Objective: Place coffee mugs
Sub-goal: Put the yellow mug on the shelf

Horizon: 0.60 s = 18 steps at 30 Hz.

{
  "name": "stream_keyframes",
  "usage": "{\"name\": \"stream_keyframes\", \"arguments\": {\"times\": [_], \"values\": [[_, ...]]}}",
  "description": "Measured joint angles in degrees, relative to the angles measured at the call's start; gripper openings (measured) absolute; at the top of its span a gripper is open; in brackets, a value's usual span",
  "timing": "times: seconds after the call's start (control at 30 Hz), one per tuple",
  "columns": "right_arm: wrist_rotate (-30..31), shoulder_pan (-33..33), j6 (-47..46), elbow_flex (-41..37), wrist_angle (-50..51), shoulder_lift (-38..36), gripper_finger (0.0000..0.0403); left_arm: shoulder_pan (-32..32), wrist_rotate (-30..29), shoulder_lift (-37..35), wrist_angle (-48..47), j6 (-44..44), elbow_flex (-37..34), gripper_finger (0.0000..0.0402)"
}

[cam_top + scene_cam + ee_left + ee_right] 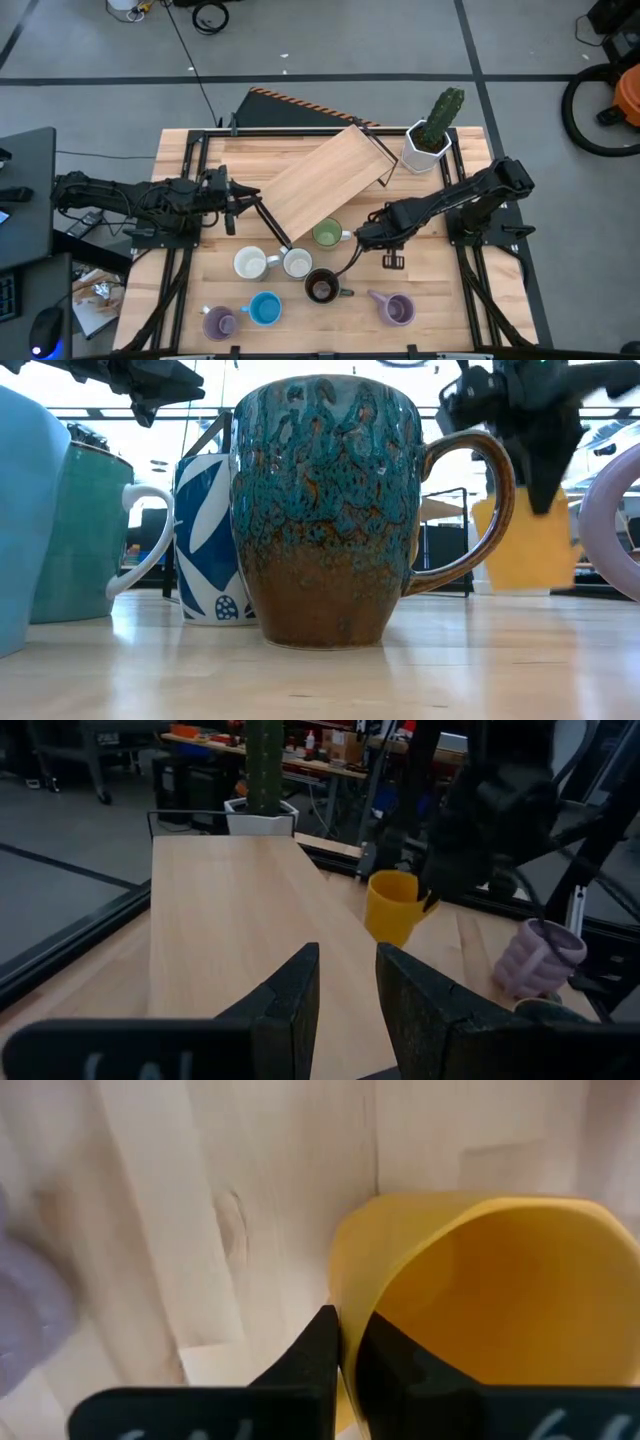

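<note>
My right gripper (345, 1365) is shut on the orange-yellow mug (392, 907), right of the green mug (327, 235). The arm hides this mug in the high view. It also shows in the low view (525, 545) below the gripper. Two white mugs (250, 263) (297, 263), the dark brown mug (320, 287), the blue mug (265, 308) and two purple mugs (218, 322) (397, 308) stand upright on their bases on the table's near half. My left gripper (348, 990) is open and empty at the table's left, over the wooden board (320, 185). My right gripper pinches the orange-yellow mug's wall at its rim (340, 1295), one finger inside the mug and one outside. The fingers come from above, pointing down. The mug hangs below them, slightly tilted, its base close to the table; whether it touches, I cannot tell.
A long wooden board lies slantwise across the table's far middle. A white angular pot with a green cactus (428, 140) stands at the far right. Black frame rails run along the table's sides. Bare table shows at the near right (450, 290).
</note>
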<state>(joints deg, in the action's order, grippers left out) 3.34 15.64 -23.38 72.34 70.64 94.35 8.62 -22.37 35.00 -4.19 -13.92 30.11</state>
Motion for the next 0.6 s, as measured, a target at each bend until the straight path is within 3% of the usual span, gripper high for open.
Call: {"name": "stream_keyframes", "arguments": {"times": [0.33,0.6], "values": [[6.6,-1.8,0.0,15.9,19.4,0.0,0.0033,0.0,0.2,0.0,-1.0,0.0,0.0,0.0107],[10.4,-7.8,8.7,26.2,19.7,-0.5,0.0033,0.0,0.2,0.6,-1.2,1.5,0.0,0.0107]]}}
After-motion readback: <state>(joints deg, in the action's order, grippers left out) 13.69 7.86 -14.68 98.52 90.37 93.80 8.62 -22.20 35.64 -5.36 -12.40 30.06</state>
